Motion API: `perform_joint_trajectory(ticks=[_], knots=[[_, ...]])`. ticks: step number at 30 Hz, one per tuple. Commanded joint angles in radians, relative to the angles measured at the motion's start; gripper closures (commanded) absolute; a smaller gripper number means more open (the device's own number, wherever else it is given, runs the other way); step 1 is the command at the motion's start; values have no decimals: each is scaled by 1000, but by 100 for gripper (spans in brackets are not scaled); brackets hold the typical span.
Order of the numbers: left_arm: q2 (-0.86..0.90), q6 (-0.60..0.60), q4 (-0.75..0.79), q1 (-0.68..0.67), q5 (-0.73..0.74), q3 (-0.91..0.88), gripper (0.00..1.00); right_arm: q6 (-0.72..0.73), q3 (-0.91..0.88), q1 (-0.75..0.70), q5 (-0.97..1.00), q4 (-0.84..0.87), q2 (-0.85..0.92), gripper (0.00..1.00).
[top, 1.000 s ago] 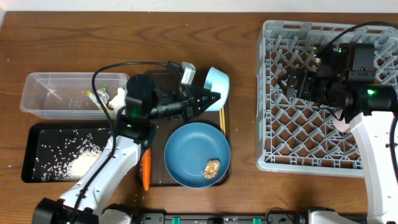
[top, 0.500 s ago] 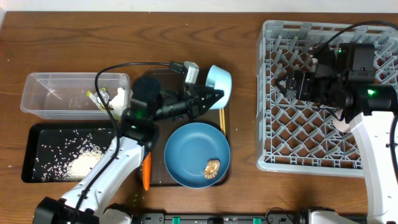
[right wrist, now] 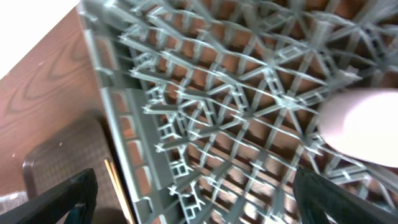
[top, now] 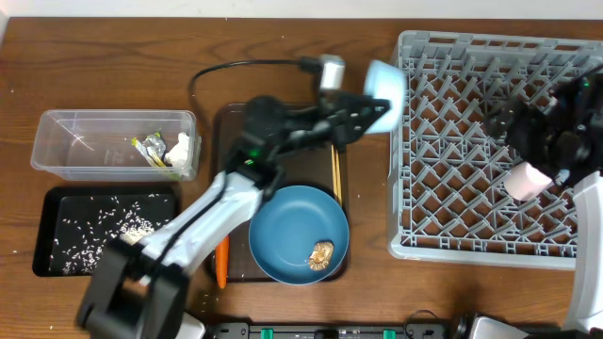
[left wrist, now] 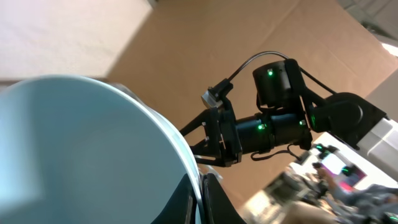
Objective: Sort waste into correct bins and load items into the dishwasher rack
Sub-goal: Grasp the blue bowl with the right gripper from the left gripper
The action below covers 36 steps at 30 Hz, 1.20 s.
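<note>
Pale-blue bowl [top: 385, 82], pinched by left gripper [top: 370, 106], hovers at rack [top: 462, 169] edge.

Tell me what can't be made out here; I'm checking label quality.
Rice in black tray: overhead, grains too small to count.
Left pincer on bowl: overhead, motion blur hides the contact; left wrist, the fingers show clearly, pinching the bowl.
Pink cup: right wrist, blurred and cut by the right edge.

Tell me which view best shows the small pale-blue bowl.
Overhead: the small pale-blue bowl appears whole, slightly blurred, in the left gripper at the grey plastic rack's left edge. The left wrist view shows only its curved surface close up; the right wrist view misses it.
</note>
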Motion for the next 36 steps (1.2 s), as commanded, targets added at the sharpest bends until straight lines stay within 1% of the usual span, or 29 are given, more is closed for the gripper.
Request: perform_joint_trajectory(ticks=[1, 3, 8, 15, 21, 28, 34, 36], knots=[[103, -110, 45, -55, 24, 56, 94, 13, 11, -37, 12, -23, 0, 5], [158, -184, 121, -86, 9, 62, 94, 13, 11, -52, 33, -35, 0, 5], [280, -346, 274, -167, -85, 63, 94, 14, 11, -69, 51, -35, 0, 4], [400, -509, 410, -212, -99, 63, 94, 13, 10, -69, 63, -35, 0, 4], [418, -531, 428, -227, -100, 63, 94, 13, 10, -69, 77, -50, 0, 4], [418, -564, 430, -262, -138, 63, 94, 13, 10, -69, 85, -54, 0, 4], [421, -597, 365, -271, -204, 62, 93, 13, 10, -69, 88, -58, 0, 4], [426, -598, 366, -272, -207, 63, 93, 13, 10, -69, 89, -61, 0, 4]])
